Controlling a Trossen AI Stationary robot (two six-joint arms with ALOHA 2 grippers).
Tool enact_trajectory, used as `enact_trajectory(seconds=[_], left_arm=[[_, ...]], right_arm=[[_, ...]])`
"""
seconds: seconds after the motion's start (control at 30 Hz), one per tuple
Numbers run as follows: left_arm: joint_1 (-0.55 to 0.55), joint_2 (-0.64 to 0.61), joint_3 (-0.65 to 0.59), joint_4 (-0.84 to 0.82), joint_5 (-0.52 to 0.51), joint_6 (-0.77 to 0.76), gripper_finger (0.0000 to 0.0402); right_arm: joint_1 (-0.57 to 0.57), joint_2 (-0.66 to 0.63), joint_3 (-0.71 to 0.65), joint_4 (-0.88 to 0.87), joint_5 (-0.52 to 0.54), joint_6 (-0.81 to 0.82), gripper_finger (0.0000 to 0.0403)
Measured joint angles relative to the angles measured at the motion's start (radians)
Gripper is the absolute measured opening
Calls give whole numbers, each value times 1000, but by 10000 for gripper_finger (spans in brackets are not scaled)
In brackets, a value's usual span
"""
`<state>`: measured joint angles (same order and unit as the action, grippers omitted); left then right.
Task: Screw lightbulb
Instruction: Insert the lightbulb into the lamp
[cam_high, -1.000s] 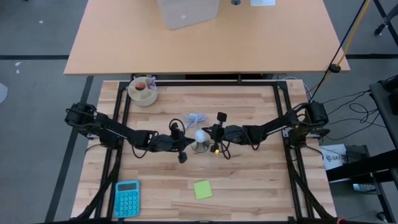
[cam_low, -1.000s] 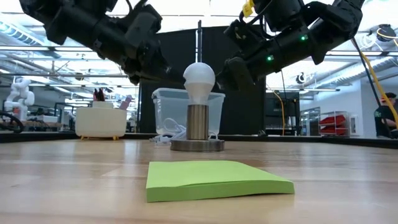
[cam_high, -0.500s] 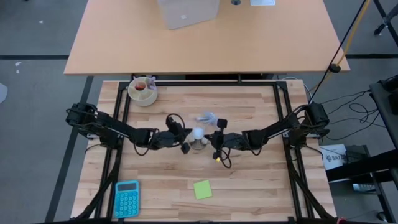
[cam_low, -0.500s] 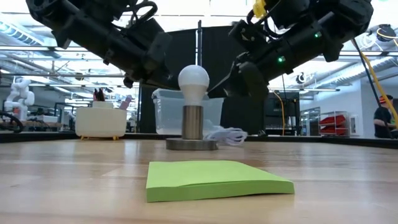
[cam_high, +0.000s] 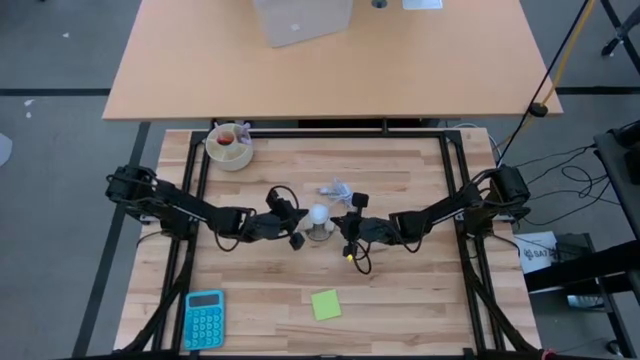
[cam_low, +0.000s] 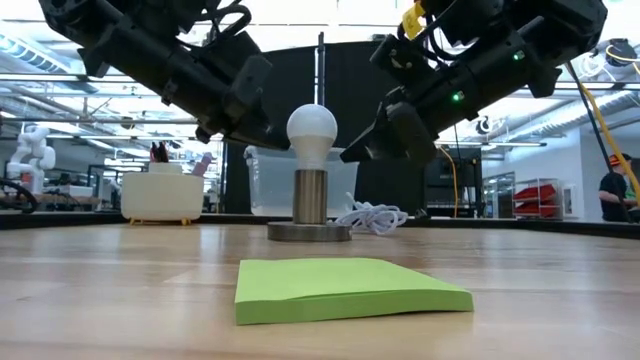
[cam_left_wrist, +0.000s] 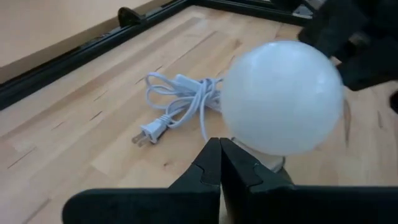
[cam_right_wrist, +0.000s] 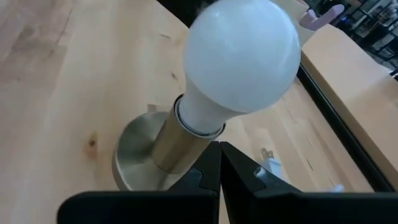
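Judging from here, the white pear-shaped lightbulb (cam_low: 311, 132) already stands seated in its grey metal socket (cam_low: 309, 208); my left gripper (cam_high: 296, 236) and right gripper (cam_high: 343, 228) flank it, fingers pressed together, holding nothing.

You cannot see the lightbulb's (cam_right_wrist: 239, 59) screw base — the socket (cam_right_wrist: 155, 152) hides it at lower centre of the right wrist view. In the left wrist view, the bulb covers nearly all the socket, and the dark shape at upper right is blurred. In the low view, both arms run off the top edge — the bowl's (cam_low: 162, 195) contents at left stay too small to tell.
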<state>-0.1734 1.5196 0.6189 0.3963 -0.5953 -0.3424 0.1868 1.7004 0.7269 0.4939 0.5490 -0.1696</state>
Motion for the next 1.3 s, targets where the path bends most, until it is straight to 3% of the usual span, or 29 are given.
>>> enact_trajectory(seconds=[0.33, 0.5, 0.8, 1.3], left_arm=[[-61, -114, 0, 28, -36, 80, 1], [-74, -93, 0, 107, 77, 116, 1], [-34, -19, 0, 108, 95, 97, 1], [-9, -11, 0, 84, 91, 80, 1]], right_arm=[[-61, 0, 0, 67, 5, -31, 0], [-94, 0, 0, 126, -1, -75, 0], [-86, 0, 0, 150, 1, -108, 0], [-40, -3, 0, 112, 51, -80, 0]])
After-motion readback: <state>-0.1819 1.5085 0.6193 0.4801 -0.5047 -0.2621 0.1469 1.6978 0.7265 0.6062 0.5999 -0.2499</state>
